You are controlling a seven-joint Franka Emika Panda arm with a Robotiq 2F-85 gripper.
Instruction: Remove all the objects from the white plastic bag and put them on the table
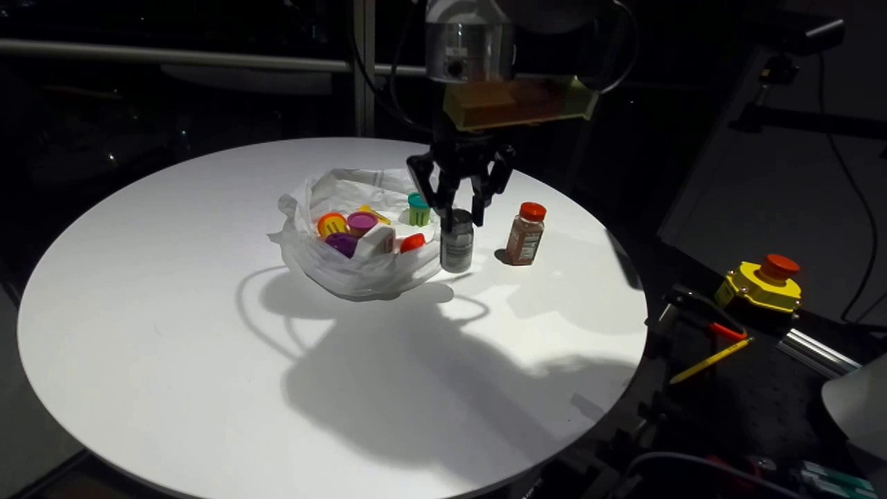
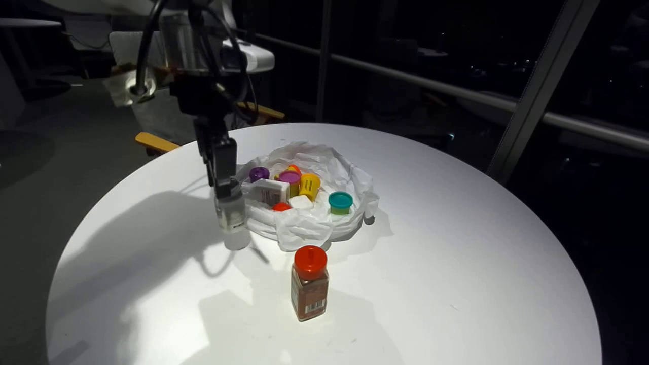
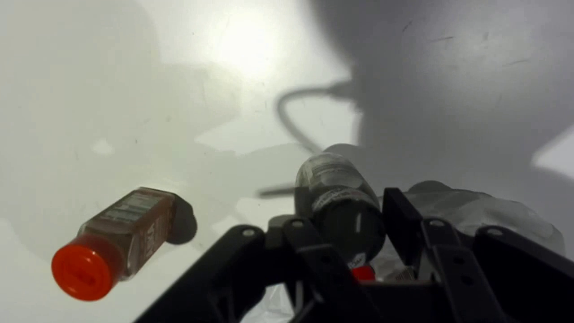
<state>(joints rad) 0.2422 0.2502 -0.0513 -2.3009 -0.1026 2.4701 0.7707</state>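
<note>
My end effector (image 1: 462, 220) grips a clear, dark-capped cylindrical bottle (image 1: 457, 251) just beside the wrinkled white plastic bag (image 1: 346, 278); if I release it too high or tilted, it could topple and roll.

On the red-capped bottle (image 3: 120, 237), the letters "KA" (image 3: 151, 239) and a barcode (image 2: 315, 306); other print illegible.

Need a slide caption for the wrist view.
Gripper holds a dark-capped jar over the table; red-capped bottle frame left, white plastic bag lower right.
</note>
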